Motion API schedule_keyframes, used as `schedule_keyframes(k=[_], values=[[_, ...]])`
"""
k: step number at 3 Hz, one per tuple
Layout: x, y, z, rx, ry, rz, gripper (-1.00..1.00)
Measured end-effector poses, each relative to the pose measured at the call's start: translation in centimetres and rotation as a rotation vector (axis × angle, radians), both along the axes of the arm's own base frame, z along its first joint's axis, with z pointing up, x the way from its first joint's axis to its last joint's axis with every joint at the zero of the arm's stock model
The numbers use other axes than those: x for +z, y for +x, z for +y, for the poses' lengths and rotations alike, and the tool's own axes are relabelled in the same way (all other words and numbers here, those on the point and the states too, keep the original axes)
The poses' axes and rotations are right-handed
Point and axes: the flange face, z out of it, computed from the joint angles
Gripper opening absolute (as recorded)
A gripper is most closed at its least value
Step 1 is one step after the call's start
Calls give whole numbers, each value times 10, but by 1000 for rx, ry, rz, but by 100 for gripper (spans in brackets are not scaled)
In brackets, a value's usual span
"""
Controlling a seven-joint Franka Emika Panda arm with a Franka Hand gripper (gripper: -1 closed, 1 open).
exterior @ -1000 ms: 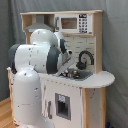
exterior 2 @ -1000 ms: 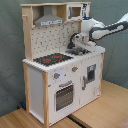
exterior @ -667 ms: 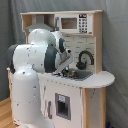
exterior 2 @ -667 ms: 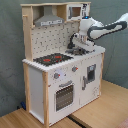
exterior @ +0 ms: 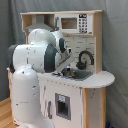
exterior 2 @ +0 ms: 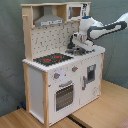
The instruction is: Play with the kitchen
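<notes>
the kitchen (exterior 2: 60, 75) stood upright on a wood floor (exterior 2: 107, 107), filling the middle in both exterior views. the arm (exterior 2: 107, 29) reached in from the second exterior view's right, its gripper (exterior 2: 76, 44) low over the sink (exterior 2: 78, 50) beside the faucet (exterior: 84, 57). whether the gripper was clenched or released, i cannot tell. the stovetop (exterior 2: 52, 59) lay at the second exterior view's left of the sink.

No text, brand or number can be read anywhere on the tall white and light-wood toy kitchen (exterior 2: 60, 65), in both exterior views.
</notes>
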Motion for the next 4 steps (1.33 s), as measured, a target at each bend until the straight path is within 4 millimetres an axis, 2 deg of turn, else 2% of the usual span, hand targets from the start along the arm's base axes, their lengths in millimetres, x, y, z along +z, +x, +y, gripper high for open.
schedule_keyframes(k=[1, 3, 4], values=[[25, -12, 44, 42, 15, -27, 100], [76, -45, 80, 77, 24, -14, 100], [94, -65, 102, 89, 0, -20, 100]])
